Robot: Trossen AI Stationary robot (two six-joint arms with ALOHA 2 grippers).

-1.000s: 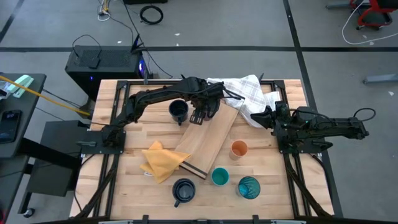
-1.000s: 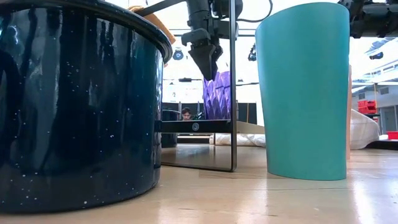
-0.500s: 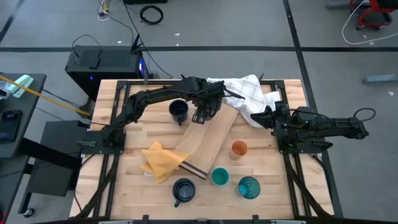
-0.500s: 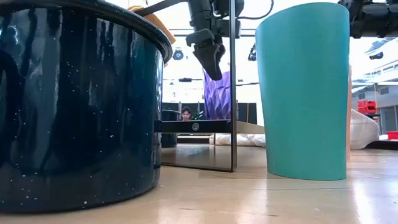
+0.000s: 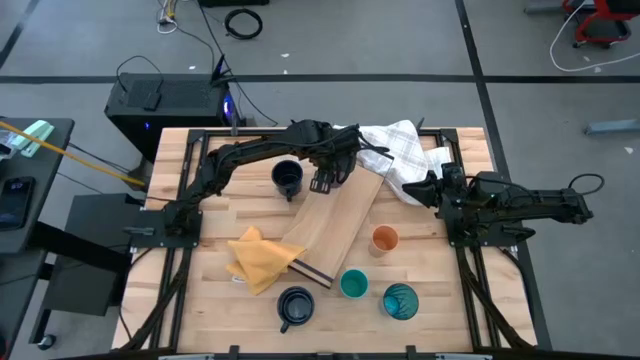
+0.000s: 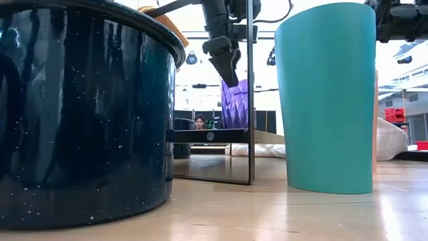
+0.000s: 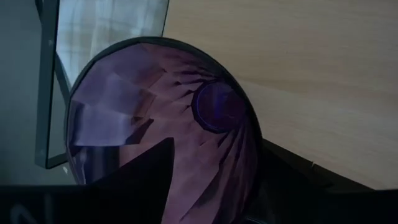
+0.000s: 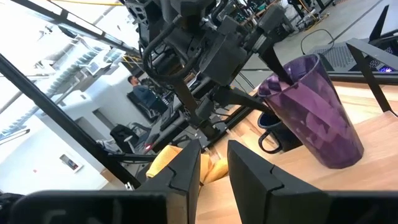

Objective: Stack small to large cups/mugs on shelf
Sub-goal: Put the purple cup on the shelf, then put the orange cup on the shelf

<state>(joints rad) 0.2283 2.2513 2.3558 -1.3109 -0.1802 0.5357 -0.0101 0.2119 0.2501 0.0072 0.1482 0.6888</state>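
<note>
My left gripper (image 5: 322,182) reaches over the far end of the light-wood shelf (image 5: 335,230) and is part open at the translucent purple tumbler (image 8: 311,112), which stands upright there. The left wrist view looks down into the tumbler (image 7: 155,106). The shelf lies slantwise across the table's middle, its near end by the yellow cloth (image 5: 260,258). One navy mug (image 5: 288,178) stands left of the shelf's far end. The other navy mug (image 5: 295,306), the small teal cup (image 5: 352,284) and the patterned teal tumbler (image 5: 400,300) stand near the near edge. The orange cup (image 5: 385,239) stands right of the shelf. My right gripper (image 5: 428,188) waits part open at the right. My left gripper straddles the purple tumbler's rim wall (image 7: 252,155), one finger (image 7: 143,180) inside the tumbler and the other outside. The fingers come from above, pointing down (image 6: 227,70). The tumbler stays upright with its base (image 8: 342,163) on the shelf's far end.
A white checked towel (image 5: 395,148) lies bunched at the far right, close to the shelf's far end and my right arm. In the low view the near navy mug (image 6: 80,114) and teal cup (image 6: 328,100) fill the foreground. A person sits in the room beyond.
My left gripper has edged slightly toward the table's far edge and turned a little at the wrist, still straddling the purple tumbler's rim wall.
</note>
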